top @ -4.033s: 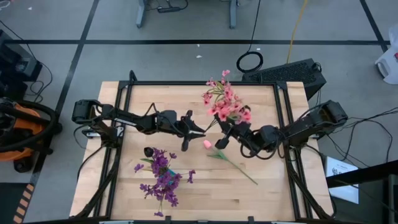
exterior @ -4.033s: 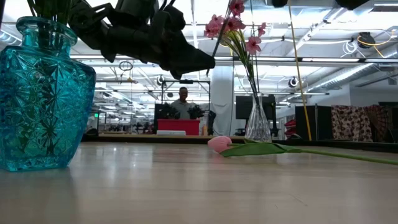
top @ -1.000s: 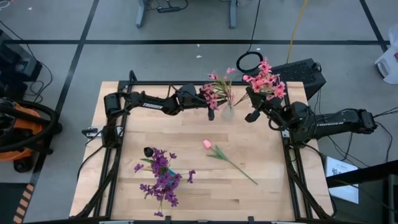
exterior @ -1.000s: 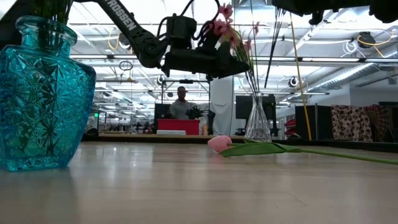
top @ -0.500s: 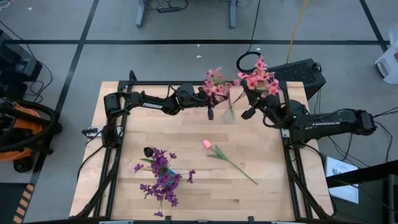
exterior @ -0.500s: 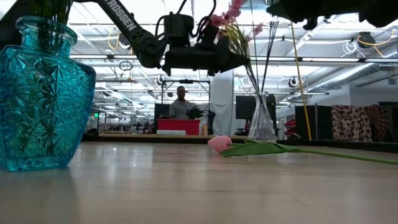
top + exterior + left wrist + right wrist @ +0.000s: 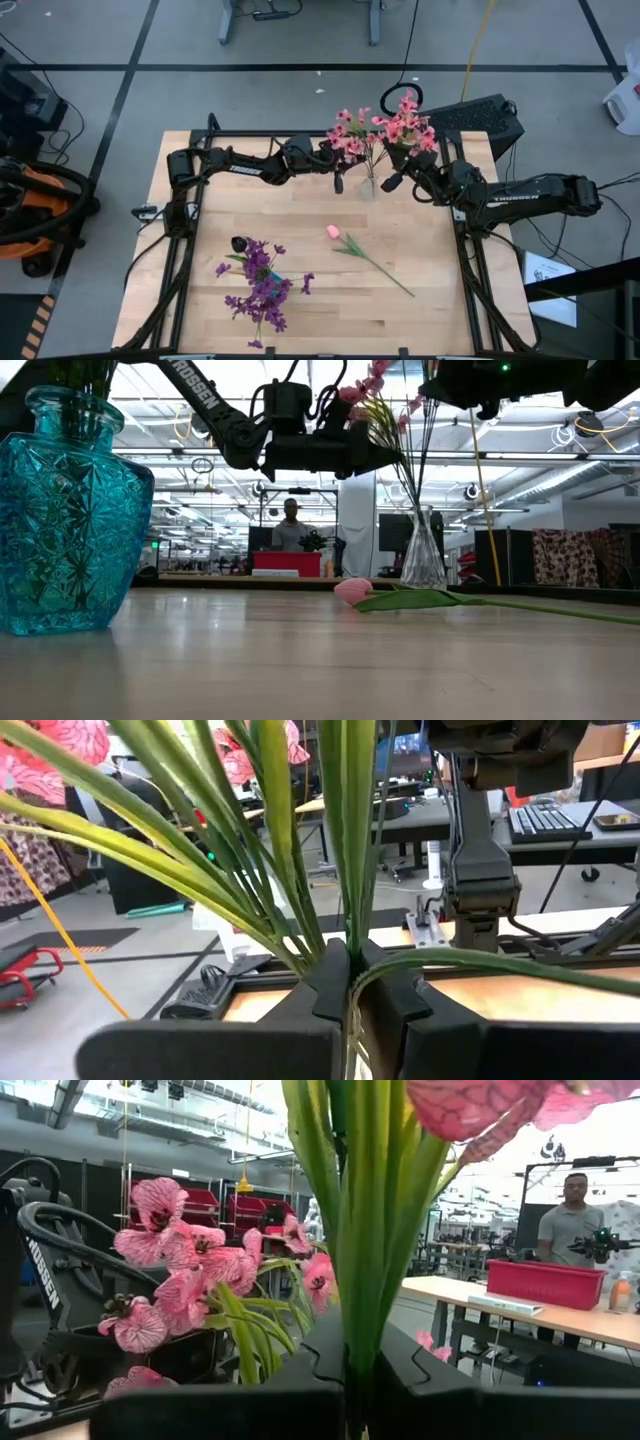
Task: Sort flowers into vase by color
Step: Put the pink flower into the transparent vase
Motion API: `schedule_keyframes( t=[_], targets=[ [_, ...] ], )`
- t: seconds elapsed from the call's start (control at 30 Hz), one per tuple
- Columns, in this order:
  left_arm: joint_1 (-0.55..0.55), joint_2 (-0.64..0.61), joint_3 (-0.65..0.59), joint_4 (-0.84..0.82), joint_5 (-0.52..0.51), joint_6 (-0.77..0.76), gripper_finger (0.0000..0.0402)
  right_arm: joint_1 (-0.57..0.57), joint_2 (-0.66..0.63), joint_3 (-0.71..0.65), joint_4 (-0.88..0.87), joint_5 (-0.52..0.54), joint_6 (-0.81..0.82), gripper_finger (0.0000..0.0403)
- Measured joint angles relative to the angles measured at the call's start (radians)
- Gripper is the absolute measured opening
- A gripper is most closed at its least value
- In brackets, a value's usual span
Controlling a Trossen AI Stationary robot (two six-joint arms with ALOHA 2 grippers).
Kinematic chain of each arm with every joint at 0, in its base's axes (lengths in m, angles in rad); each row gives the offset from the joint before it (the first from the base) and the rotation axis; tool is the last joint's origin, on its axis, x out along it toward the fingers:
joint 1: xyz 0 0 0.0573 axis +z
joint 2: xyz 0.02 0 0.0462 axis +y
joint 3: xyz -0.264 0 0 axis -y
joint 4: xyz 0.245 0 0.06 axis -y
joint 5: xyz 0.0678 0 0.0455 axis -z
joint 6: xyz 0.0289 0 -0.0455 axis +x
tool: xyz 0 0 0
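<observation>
The left gripper (image 7: 340, 165) is raised above the far part of the tabletop (image 7: 300, 215), its fingers (image 7: 335, 982) closed tight on the green stems of a pink spray (image 7: 348, 138) whose blossoms stand just beyond and above them. The stems run down from the fingers into the clear glass vase (image 7: 423, 555), which stands directly beneath. The right gripper (image 7: 398, 172) is just on the other side of that vase, its fingers (image 7: 320, 1345) pressed shut around the stems of a second pink spray (image 7: 403, 125), with the flower heads fanned out above the fingertips and close beside the first spray. Well nearer than both pairs of fingers, a single pink bud (image 7: 333, 231) lies flat on the tabletop on its long green stem. The purple flowers (image 7: 260, 290) stand in the blue cut-glass vase (image 7: 70, 510), well apart from either gripper, toward the near edge on the left arm's side.
</observation>
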Motion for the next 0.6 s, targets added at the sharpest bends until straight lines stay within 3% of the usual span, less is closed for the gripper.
schedule_keyframes(
  t=[0.23, 0.6],
  targets=[
    [0.0, 0.0, 0.0, 0.0, 0.028, 0.001, 0.0018, 0.011, -0.061, 0.0, 0.029, 0.0, -0.025, 0.0004],
    [0.0, 0.0, 0.0, 0.0, 0.029, 0.018, 0.0017, 0.063, -0.163, 0.0, -0.146, 0.004, 0.052, 0.0004]
  ],
)
